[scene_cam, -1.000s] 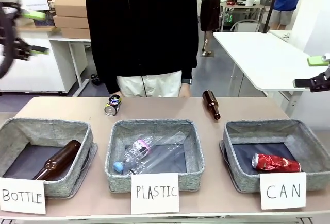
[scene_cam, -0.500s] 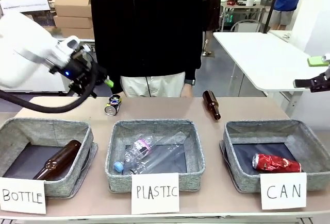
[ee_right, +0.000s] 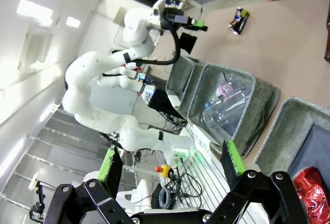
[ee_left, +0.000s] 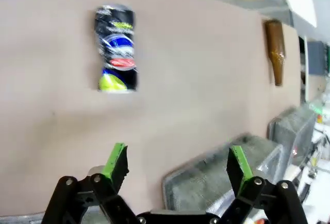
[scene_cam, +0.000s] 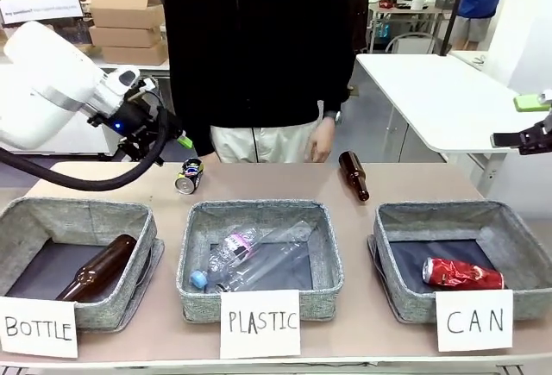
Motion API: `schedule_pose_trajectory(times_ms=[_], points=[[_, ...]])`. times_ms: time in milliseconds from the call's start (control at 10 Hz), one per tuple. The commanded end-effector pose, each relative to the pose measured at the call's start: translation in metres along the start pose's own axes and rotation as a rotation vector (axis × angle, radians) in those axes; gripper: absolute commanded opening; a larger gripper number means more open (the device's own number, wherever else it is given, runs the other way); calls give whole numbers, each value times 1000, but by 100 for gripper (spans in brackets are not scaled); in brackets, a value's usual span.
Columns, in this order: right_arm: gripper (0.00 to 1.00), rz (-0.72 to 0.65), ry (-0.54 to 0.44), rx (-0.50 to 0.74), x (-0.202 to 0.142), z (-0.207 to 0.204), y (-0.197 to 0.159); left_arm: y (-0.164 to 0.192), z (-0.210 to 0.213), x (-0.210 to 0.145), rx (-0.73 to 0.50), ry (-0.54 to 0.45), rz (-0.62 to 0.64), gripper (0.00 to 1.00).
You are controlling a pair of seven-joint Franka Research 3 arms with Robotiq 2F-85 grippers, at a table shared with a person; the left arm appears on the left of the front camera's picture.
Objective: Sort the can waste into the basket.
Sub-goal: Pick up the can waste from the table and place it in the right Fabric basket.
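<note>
Left wrist view: left gripper [ee_left: 177, 154] spread wide over the table [ee_left: 206, 80], black can [ee_left: 115, 48] ahead near the far edge. Same wide spread on the right gripper [ee_right: 170, 154]; 1 red can [scene_cam: 461, 273] sits in the basket [scene_cam: 517, 230].

Counts:
- Drink cans: 2. One black can [scene_cam: 188, 175], one red can [scene_cam: 461, 273].
- Brown glass bottles: 2. One bottle in the basket [scene_cam: 97, 268], one bottle on the desk [scene_cam: 354, 175].
- Clear plastic bottle [scene_cam: 250, 256]: 1 for sure (blue cap, pink label). The crushed plastic beside it may be a second, can't separate them.
- Grey fabric baskets: 3. BOTTLE basket [scene_cam: 78, 211], PLASTIC basket [scene_cam: 259, 207], CAN basket [scene_cam: 440, 209].
- Handwritten white cards: 3, one per basket. BOTTLE card [scene_cam: 36, 328], PLASTIC card [scene_cam: 259, 323], CAN card [scene_cam: 473, 319].
- Tools: 2. Left tool [ee_left: 177, 157], right tool [ee_right: 171, 158], two green-padded fingers each.
- Cardboard boxes [scene_cam: 125, 26]: 3, stacked in the background.
</note>
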State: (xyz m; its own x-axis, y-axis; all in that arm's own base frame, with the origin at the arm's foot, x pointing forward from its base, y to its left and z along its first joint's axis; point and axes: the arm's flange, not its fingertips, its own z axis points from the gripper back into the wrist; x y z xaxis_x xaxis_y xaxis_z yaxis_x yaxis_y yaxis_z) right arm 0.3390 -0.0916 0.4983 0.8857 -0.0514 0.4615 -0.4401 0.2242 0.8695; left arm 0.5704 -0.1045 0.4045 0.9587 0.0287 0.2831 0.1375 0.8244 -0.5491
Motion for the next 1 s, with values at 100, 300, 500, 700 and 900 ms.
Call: schedule_pose_trajectory(times_ms=[100, 300, 500, 700, 900], points=[[100, 17, 6, 4, 0, 2, 2, 3, -57, 44, 246, -26, 94, 100], [100, 17, 6, 4, 0, 2, 2, 3, -85, 71, 334, 0, 104, 100], [100, 17, 6, 4, 0, 2, 2, 10, -110, 85, 401, 58, 116, 100], [100, 17, 6, 4, 0, 2, 2, 11, -125, 85, 419, 90, 99, 100], [100, 17, 6, 4, 0, 2, 2, 13, -132, 82, 464, 112, 110, 40]])
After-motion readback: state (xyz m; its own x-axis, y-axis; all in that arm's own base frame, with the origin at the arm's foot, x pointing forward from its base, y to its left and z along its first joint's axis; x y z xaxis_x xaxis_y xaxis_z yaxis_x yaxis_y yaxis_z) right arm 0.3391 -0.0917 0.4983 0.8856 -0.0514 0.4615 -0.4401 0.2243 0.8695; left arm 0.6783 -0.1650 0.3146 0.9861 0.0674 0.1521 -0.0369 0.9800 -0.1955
